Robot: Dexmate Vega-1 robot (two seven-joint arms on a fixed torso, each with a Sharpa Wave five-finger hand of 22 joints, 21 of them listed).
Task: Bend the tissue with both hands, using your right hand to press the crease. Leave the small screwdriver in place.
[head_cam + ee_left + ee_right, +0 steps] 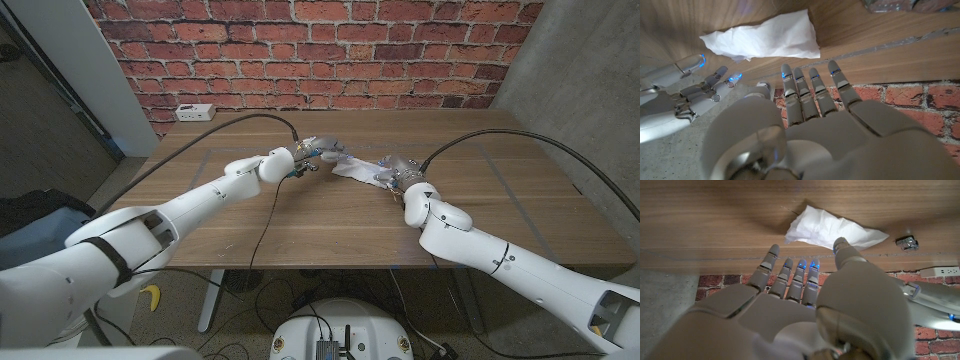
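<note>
my left hand (303, 160): fingers apart, holding nothing, just left of the tissue | tissue (358, 169): white, crumpled, on the wooden table (200, 215) between my hands | my right hand (400, 178): fingers spread, empty, at the tissue's right end | small screwdriver: cannot tell

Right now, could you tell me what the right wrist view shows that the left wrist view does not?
Right wrist view: a small screwdriver lying apart from the tissue, and a white power strip. Left wrist view: a grey blurred thing cut off at the edge, too unclear to name. Shared: the white tissue on the wooden table, the left hand and the right hand, both holding nothing, and the brick wall.
</note>
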